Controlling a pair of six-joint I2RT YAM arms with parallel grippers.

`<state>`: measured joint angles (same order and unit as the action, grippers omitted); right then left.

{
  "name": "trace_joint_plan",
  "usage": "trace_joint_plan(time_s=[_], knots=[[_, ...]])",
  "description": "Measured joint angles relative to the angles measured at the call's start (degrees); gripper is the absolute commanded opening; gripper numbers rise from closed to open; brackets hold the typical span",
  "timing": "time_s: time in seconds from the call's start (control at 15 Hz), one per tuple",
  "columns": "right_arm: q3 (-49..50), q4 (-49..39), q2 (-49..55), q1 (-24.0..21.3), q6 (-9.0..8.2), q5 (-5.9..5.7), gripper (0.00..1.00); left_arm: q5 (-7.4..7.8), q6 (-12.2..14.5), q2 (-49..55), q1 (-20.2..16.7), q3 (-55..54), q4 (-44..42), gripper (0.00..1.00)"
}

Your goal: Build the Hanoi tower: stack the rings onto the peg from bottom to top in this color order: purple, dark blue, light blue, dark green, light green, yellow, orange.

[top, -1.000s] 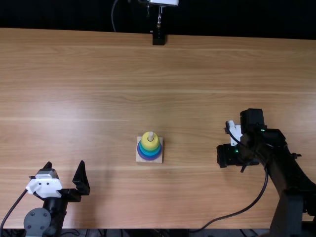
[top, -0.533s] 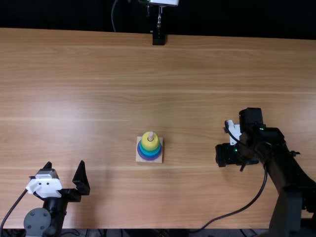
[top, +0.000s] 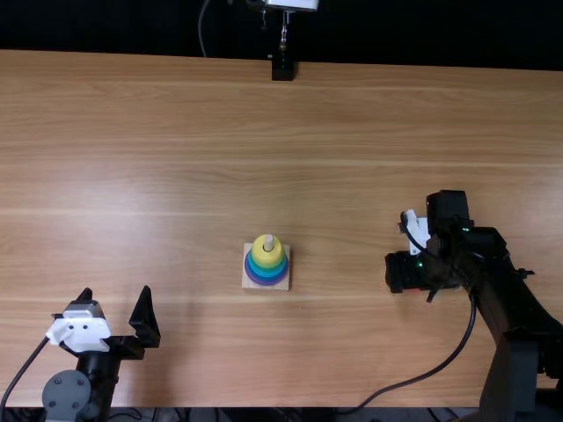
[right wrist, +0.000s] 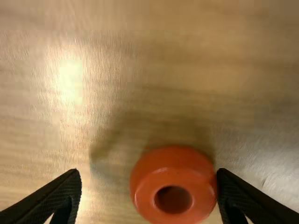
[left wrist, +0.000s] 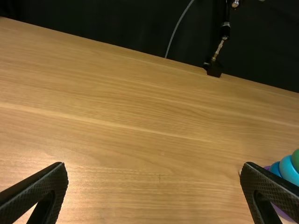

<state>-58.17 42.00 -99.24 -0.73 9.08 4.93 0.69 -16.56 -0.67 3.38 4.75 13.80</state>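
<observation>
R gripper (top: pixel 407 274) is low over the table (top: pixel 193 176), fingers apart, w/ the orange ring (right wrist: pixel 173 184) btwn them. The ring lies flat on the wood, hole up, right up against one finger or v. near it; can't tell if they touch. From above, that gripper and its arm cover nearly all of it, just a sliver of red-orange at the edge.

The rest of the tower's mid-table, a bit toward the near edge: square wooden base (top: pixel 247 250), then purple ring (top: pixel 266 283), dark blue ring (left wrist: pixel 274 168), light blue ring (top: pixel 266 269), a green ring (left wrist: pixel 296 158), yellow ring (top: pixel 264 255) on top. Peg (top: pixel 269 240) pokes out above. Can't tell if both greens are on.

L gripper (top: pixel 115 299) is at the near L corner, fingers wide apart, nothing btwn them; in its wrist view one finger hides part of the tower.

Other stuff: black cable (top: pixel 431 374) curves across the near side btwn tower and R arm. Far edge, abt middle, has a small black stand (top: pixel 282 69) w/ a metal rod, grey cable (top: pixel 201 26) hanging beside it, black backdrop (top: pixel 106 26) behind.
</observation>
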Motion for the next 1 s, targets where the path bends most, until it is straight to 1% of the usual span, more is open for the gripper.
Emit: trace_joint_plan(time_s=[0.07, 0.13, 0.33, 0.4, 0.8, 0.87, 1.0], knots=[[0.0, -0.8, 0.0, 0.0, 0.02, 0.02, 0.27, -0.02, 0.0, 0.0, 0.0, 0.0, 0.0, 1.00], [0.0, -1.0, 0.0, 0.0, 0.00, -0.02, 0.24, 0.00, 0.0, 0.0, 0.0, 0.0, 0.0, 1.00], [0.0, -0.6, 0.0, 1.0, 0.02, 0.00, 0.05, 0.00, 0.0, 0.0, 0.0, 0.0, 0.0, 1.00], [0.0, -0.6, 0.0, 1.4, 0.02, 0.02, 0.00, 0.00, 0.0, 0.0, 0.0, 0.0, 0.0, 1.00], [-0.1, -0.4, 0.0, 1.5, 0.00, 0.22, 0.00, 0.02, 0.0, 0.0, 0.0, 0.0, 0.0, 1.00], [-0.8, 0.1, 0.0, 2.1, -0.04, 0.22, 0.00, 0.00, 0.0, 0.0, 0.0, 0.0, 0.0, 1.00], [-5.1, 3.3, -0.1, 5.4, 0.00, 0.35, 0.00, -0.02, 0.0, 0.0, 0.0, 0.0, 0.0, 1.00]])
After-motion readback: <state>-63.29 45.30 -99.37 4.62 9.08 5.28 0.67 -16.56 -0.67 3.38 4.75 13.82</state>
